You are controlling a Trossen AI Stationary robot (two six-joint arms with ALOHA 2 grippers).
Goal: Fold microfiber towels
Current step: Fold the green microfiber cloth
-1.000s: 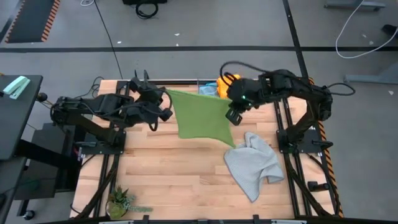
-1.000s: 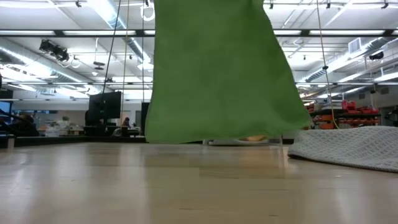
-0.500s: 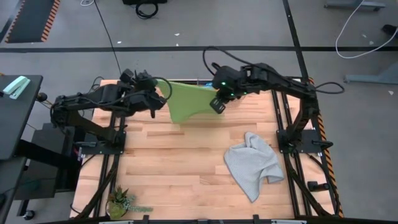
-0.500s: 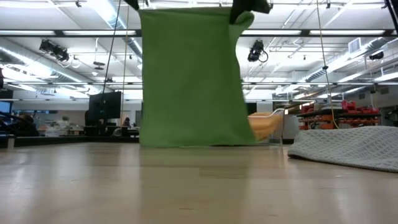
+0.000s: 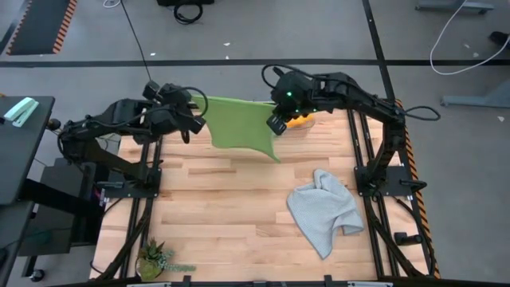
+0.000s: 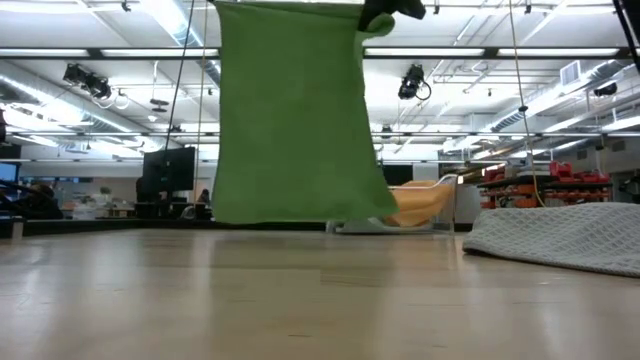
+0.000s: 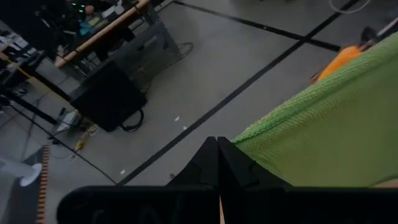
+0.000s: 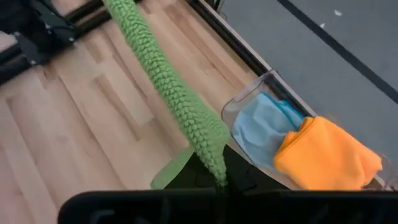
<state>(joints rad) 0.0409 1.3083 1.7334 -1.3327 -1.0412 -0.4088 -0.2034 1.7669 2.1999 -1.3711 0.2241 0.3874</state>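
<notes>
Pale wooden plank tabletop [image 5: 239, 207] under bright ceiling strip lights. Bright green square microfiber towel [image 5: 239, 127] hanging stretched, pinched tight by left gripper [image 5: 195, 123] and right gripper [image 5: 275, 125]. Crumpled light grey cloth [image 5: 323, 209] lying nearby.

**Even overhead light, soft focus up close**

Long ceiling strip lights [image 6: 190, 45] brighten the hall evenly in the low view, leaving faint glare on the pale wooden plank table [image 6: 320, 300], whose near surface is blurred. From above, shadows are soft and weak. Both wrist views show their dark foregrounds out of focus; the bright green microfiber towel [image 8: 168, 81] looks sharp.
</notes>
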